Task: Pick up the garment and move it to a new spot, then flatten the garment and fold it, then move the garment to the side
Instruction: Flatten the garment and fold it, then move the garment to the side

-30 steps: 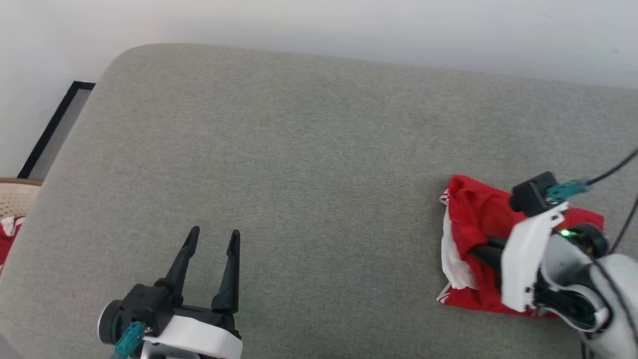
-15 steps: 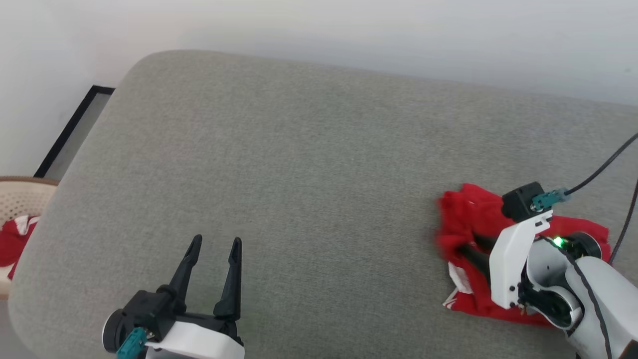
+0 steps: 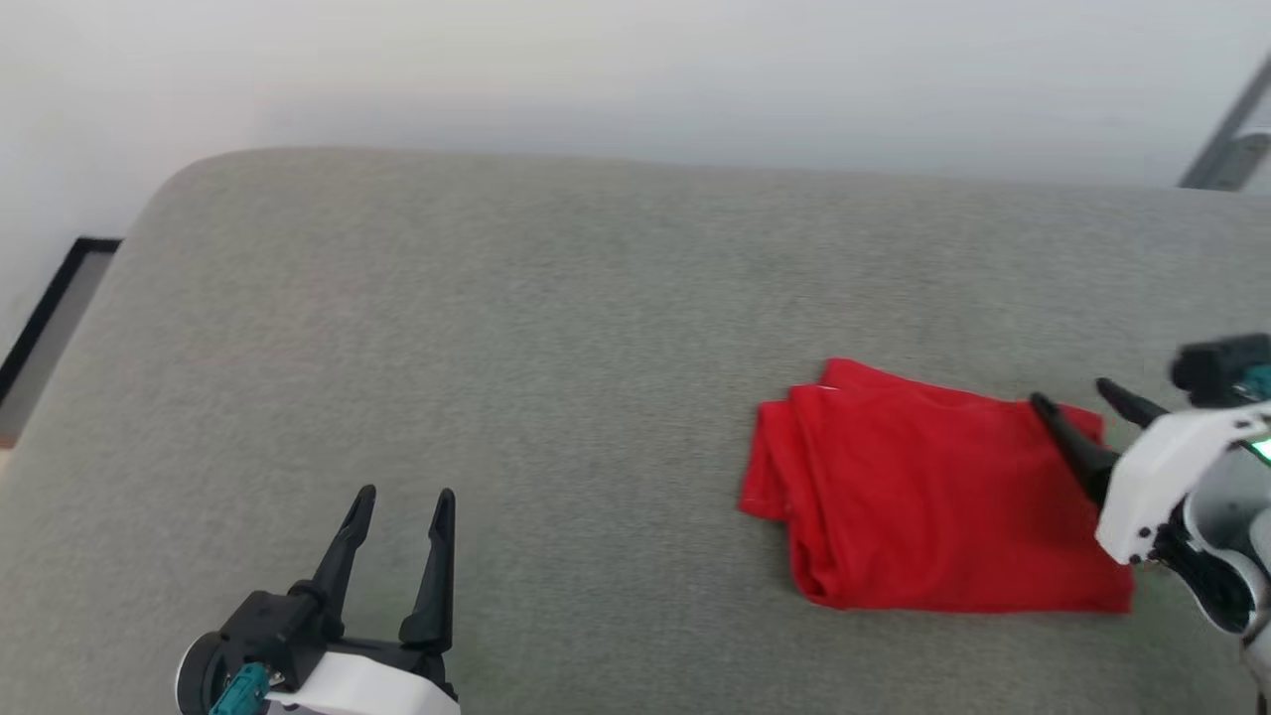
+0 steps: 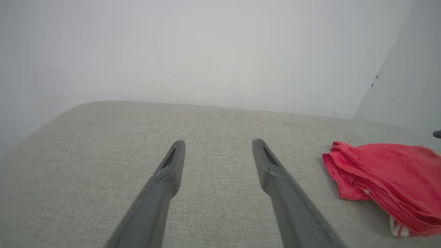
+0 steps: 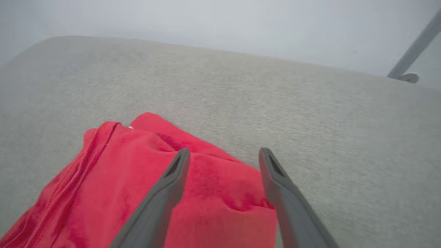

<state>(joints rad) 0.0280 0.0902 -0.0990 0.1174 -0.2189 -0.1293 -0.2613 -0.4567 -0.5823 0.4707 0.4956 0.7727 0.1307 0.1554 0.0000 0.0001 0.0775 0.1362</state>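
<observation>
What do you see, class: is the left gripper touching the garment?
Apart. Head view shows grey cushion between the left gripper and the garment.

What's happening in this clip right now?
A two-armed robot is working on a red garment, which lies folded in a compact pile on the grey cushion, off to the robot's right. The right gripper is at the garment's right edge with its fingers spread open, gripping nothing. The left gripper hangs open over bare cushion, well away from the fabric. Folding looks done, and the garment appears set to the side.
</observation>
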